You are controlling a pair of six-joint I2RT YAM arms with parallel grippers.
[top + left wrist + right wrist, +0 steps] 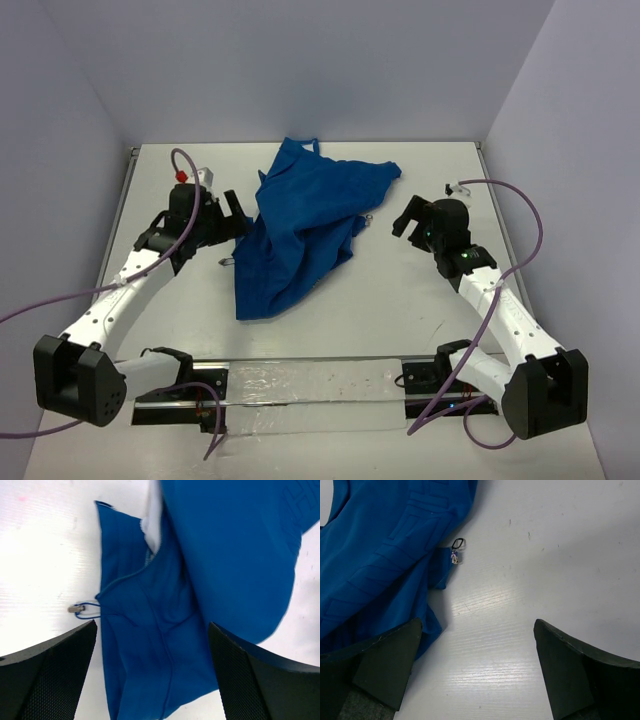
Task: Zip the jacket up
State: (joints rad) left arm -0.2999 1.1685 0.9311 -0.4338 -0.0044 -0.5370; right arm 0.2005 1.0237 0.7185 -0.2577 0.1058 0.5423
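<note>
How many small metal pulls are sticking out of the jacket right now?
2. One pull on a blue cord at the jacket's left-arm edge; the other pull on a dark loop at its right-arm edge. Others may hide in folds.

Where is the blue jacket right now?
In the top view the jacket lies crumpled on the table, between the left pincer, right at its edge, and the right pincer, a little apart on the other side.

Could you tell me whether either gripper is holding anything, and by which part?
Nothing: left gripper and right gripper are both open; the jacket lies ungripped.
</note>
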